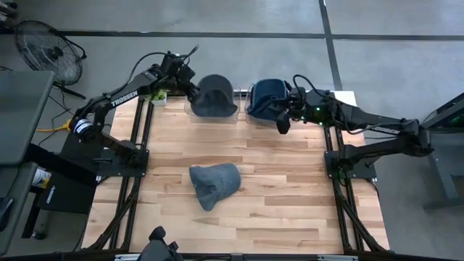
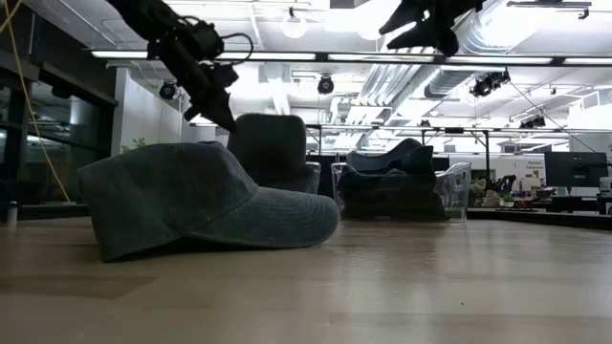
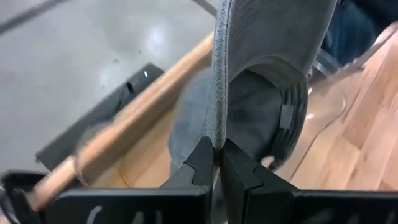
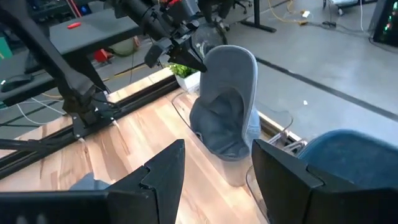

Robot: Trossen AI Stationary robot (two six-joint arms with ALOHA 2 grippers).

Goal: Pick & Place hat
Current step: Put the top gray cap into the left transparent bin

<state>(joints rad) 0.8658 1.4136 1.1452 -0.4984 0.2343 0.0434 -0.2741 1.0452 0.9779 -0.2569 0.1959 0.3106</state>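
A grey cap (image 1: 214, 185) lies flat on the table's middle, brim toward the right. A second grey cap (image 1: 214, 95) stands in a clear bin at the far edge, with my left gripper (image 3: 217, 163) shut on it (image 4: 227, 99). A dark blue cap (image 1: 264, 98) sits in the clear bin beside it (image 2: 402, 182). My right gripper (image 1: 283, 122) hangs open in the air just right of the blue cap, touching nothing (image 4: 217, 180). My left gripper pinches the edge of the second grey cap's brim (image 3: 215, 138) between its two fingertips (image 3: 202, 163). It comes slanting down from the table's left (image 4: 186, 59). The brim stands upright, and the crown (image 3: 249, 118) sits low in the clear bin.
The two clear bins (image 1: 243, 116) stand side by side at the table's far edge. A small green plant (image 1: 157, 94) sits by the left arm. A floor fan (image 1: 49, 45) stands beyond the far left corner. Bare wood surrounds the flat cap.
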